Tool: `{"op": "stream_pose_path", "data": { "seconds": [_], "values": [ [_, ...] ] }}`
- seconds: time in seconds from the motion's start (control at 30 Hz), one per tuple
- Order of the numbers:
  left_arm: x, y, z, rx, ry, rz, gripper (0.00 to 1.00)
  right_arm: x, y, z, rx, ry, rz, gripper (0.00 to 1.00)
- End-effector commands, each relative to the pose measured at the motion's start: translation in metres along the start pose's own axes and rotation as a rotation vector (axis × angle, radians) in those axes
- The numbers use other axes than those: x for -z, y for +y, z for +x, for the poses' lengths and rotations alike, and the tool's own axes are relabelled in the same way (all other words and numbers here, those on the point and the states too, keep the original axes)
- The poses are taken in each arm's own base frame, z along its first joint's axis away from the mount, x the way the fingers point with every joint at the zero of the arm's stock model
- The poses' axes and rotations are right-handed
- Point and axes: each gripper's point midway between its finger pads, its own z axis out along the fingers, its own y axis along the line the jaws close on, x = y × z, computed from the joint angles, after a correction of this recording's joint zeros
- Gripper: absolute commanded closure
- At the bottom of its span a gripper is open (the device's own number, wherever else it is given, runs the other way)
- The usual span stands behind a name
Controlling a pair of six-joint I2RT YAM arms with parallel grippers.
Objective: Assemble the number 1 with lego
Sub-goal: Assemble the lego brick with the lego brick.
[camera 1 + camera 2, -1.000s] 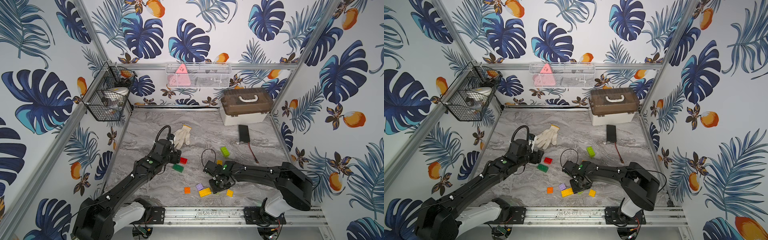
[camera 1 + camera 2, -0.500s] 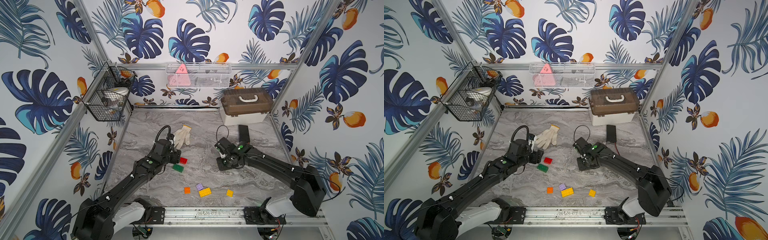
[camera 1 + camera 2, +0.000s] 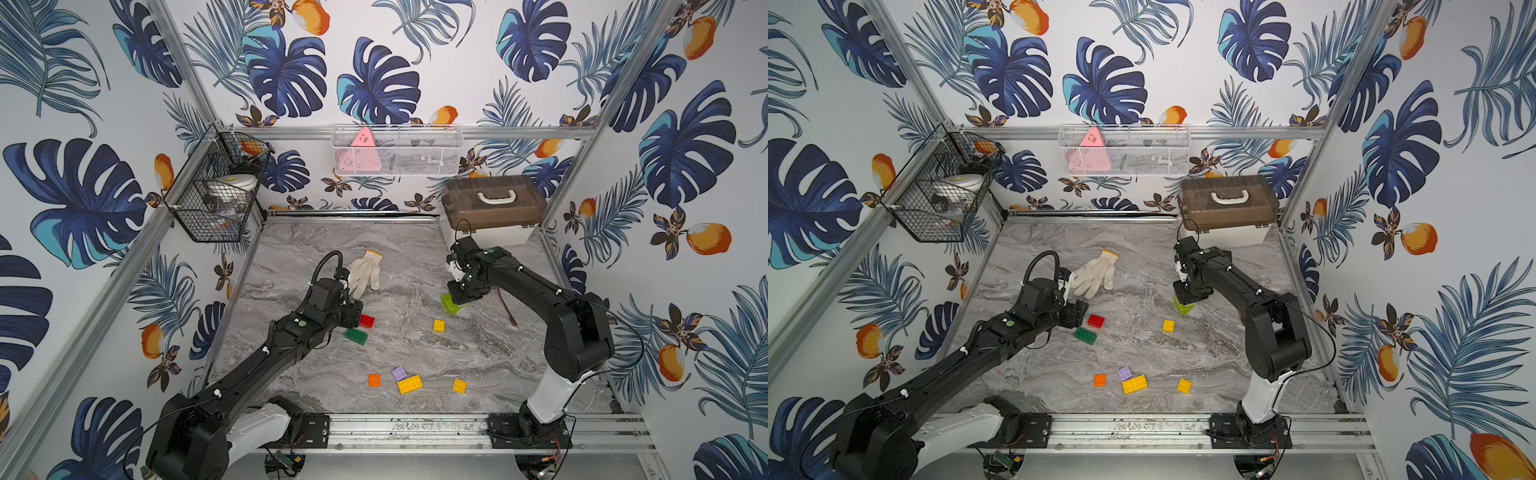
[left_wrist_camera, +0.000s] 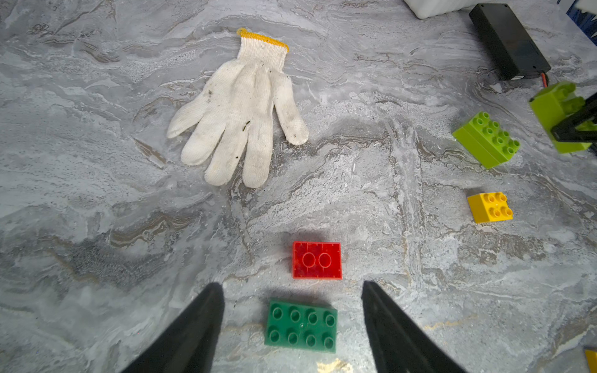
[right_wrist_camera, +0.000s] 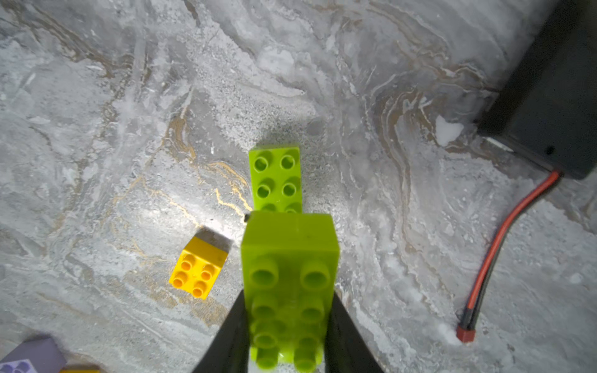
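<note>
Presently: my right claw (image 5: 287, 323) is clamped on a lime brick (image 5: 289, 258), pinched across its narrow width, studs up, lifted clear of the marbled table top (image 5: 129, 129). Below and a little ahead lies a second lime brick (image 5: 276, 174), the same oblong, studs up too. I judge the hold is meant for stacking: the long axes run roughly in line, so the hollow underside could seat on those studs. A yellow square brick (image 5: 197, 269) sits near, touching neither.

My left claw (image 4: 290, 290) stands wide apart, held well above the table, with the dark green brick (image 4: 301, 326) in view between its fingers, touching nothing. It would have to come down to close along that brick's length. Just beyond, the red brick (image 4: 317, 260) lies upside down, showing its ribs and two tubes. It would need turning.

Materials: hard glossy plastic, crisp corners, round studs. Likely slick, so a square pinch matters. The glove (image 4: 240, 109) is soft knit, grubby and lying flat, well apart from the work.

The number 1 is not begun. The orange brick (image 3: 374, 380), lilac brick (image 3: 399, 373) and yellow oblong (image 3: 410, 384) lie loose near the front rail.
</note>
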Motion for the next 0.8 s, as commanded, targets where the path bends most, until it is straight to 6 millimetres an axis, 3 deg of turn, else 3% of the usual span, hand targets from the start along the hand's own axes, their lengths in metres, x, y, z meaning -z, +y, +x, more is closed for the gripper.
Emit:
{"op": "stream_pose_path", "data": {
  "seconds": [0.0,0.3,0.77],
  "values": [
    [0.000,-0.003,-0.003,0.001,-0.006,0.013,0.27,-0.008,0.006,-0.009,0.076,0.004,-0.051,0.77],
    [-0.002,-0.001,0.000,0.001,0.006,0.003,0.27,-0.028,0.009,-0.016,0.066,0.027,-0.085,0.78],
    [-0.002,-0.001,0.001,0.001,0.010,-0.002,0.27,-0.047,0.007,-0.007,0.064,0.107,-0.072,0.79]
  ]
}}
